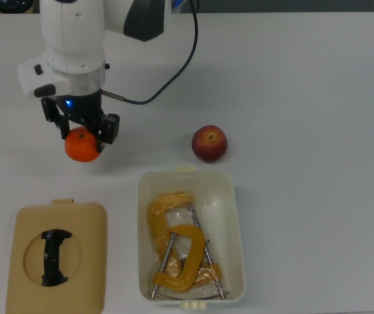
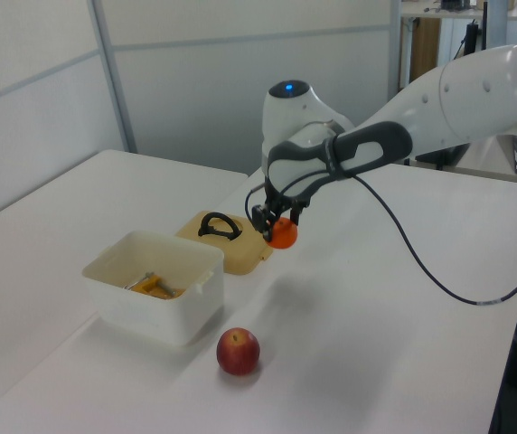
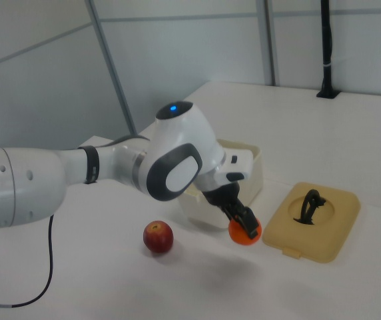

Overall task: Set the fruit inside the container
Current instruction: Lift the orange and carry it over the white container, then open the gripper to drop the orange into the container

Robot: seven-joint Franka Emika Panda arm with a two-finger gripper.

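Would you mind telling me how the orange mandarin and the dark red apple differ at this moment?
The bright orange mandarin is plain orange, while the dark red apple carries a yellowish patch. The mandarin is clamped in the gripper jaws and lifted off the white table, as its shadow in the left view suggests; the apple rests on the table, untouched. The apple lies close to the cream-white plastic tub; the mandarin is farther off. Both are round and outside the tub.

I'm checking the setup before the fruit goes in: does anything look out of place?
Yes: the container already holds yellow-orange C-clamps, odd for a fruit tub. Its lid lies beside it.
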